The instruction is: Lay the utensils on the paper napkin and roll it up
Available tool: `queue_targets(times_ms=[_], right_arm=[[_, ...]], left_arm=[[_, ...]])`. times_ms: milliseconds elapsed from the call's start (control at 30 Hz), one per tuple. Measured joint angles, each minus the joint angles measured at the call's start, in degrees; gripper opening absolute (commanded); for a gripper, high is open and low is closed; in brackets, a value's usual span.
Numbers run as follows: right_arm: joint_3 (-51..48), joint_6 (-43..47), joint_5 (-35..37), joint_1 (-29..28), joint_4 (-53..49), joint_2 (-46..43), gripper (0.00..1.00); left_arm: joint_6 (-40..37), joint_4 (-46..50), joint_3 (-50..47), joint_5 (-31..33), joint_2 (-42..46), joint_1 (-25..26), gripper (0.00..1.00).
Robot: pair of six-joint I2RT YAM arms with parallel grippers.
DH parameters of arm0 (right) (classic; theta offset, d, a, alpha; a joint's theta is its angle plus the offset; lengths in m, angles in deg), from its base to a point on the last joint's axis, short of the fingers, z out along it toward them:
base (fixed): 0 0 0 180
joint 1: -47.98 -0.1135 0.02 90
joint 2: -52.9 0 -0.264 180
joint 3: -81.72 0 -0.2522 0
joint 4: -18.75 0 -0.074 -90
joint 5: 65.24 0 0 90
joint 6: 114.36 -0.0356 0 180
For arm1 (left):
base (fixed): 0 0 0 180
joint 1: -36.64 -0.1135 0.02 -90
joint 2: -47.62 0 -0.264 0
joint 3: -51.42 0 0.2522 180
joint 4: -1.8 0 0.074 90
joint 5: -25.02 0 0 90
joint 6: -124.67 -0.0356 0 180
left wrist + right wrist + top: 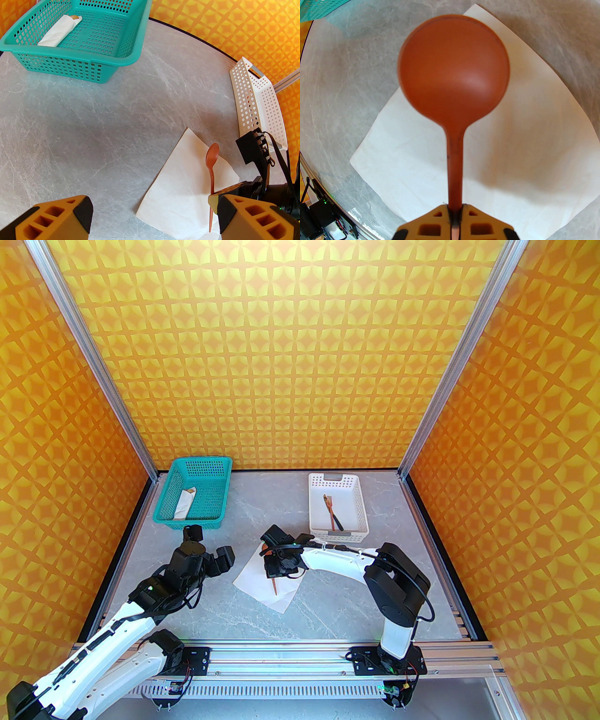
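First utensil is going down right now: the right pincer (454,219) is pinching the spoon (453,70) by its handle, right over the paper napkin (534,152), which lies flat around mid-tabletop. Can't tell if the spoon is touching the paper. The fork (327,505) and knife (338,522) sit in the white basket (312,507) toward the far right corner. The left pincer (209,544) hangs spread and empty just left of the napkin. Next up imo: lower the spoon, let go gently so the thin sheet doesn't shift, then go fetch the fork.
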Motion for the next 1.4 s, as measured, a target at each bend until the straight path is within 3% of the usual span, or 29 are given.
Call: queue_targets(times_ms=[1400], right_arm=[[1.0, 0.2, 1.8, 0.0, -0.4, 5.2, 0.14]], left_arm=[[0.0, 0.8, 0.0, 0.0, 0.2, -0.4, 0.93]])
